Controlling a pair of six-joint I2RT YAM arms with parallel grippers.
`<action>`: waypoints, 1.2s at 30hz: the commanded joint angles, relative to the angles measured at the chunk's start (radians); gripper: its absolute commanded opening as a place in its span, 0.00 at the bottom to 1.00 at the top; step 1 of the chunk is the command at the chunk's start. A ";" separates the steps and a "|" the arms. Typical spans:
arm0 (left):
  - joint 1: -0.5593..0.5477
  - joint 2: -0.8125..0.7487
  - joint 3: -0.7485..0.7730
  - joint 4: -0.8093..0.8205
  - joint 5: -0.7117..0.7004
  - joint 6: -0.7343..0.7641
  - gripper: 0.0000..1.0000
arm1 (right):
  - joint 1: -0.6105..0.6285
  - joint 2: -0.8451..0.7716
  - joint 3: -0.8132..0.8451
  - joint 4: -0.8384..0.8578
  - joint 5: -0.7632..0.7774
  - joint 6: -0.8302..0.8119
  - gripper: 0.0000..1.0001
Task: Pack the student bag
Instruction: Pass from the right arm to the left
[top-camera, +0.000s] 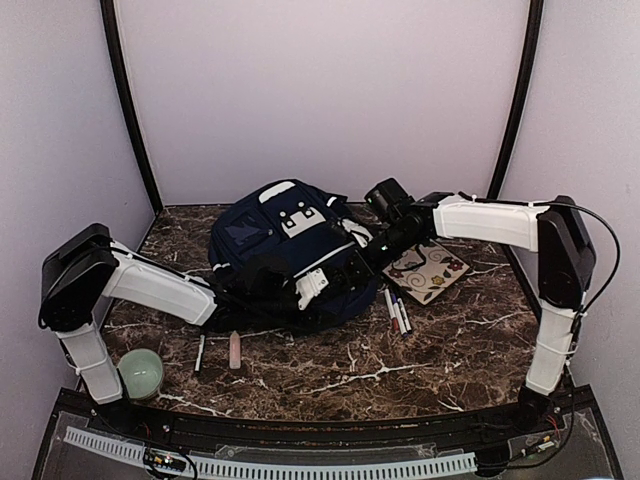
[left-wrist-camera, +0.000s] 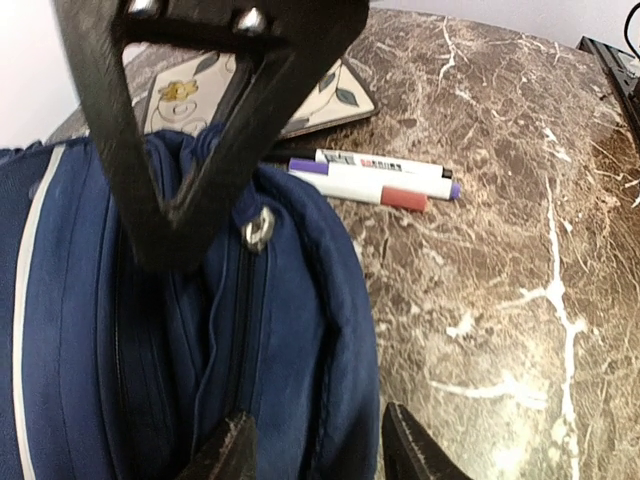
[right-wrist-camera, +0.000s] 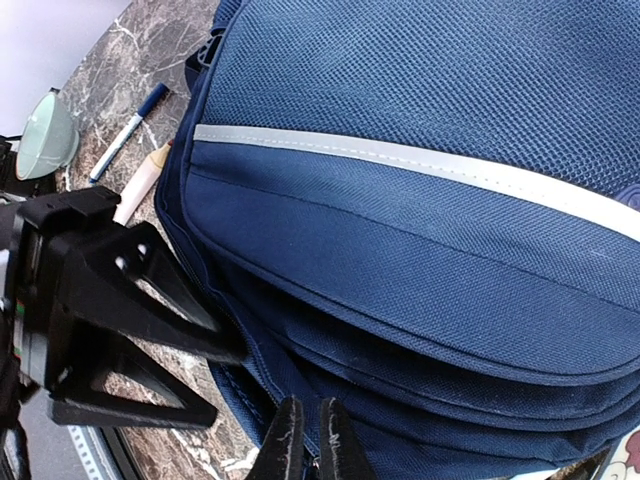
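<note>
From above, the student bag (top-camera: 285, 245) lies centre-back on the marble table (top-camera: 420, 360). Left wrist: the left gripper (left-wrist-camera: 325, 452) has its jaws apart, astride the bag's edge. Right wrist: the right gripper (right-wrist-camera: 310, 440) has its jaws almost together at the bag's seam, any hold unclear

Pale lilac walls (top-camera: 330, 90), black corner posts (top-camera: 130, 110), dk marble tbl (top-camera: 400, 370) w/ white veins

The student bag (left-wrist-camera: 290, 330) runs off the left wrist view's edges, and print on the markers (left-wrist-camera: 370, 178) is unreadable.
</note>
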 joint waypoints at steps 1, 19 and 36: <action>-0.008 0.007 0.039 0.073 -0.009 0.037 0.44 | -0.006 -0.021 0.004 0.023 -0.054 0.014 0.00; -0.026 0.031 0.062 0.066 -0.039 0.086 0.49 | -0.028 -0.066 -0.013 0.045 -0.104 -0.003 0.00; -0.015 0.094 0.089 0.137 0.002 0.049 0.09 | -0.153 -0.025 -0.110 0.088 -0.251 -0.045 0.29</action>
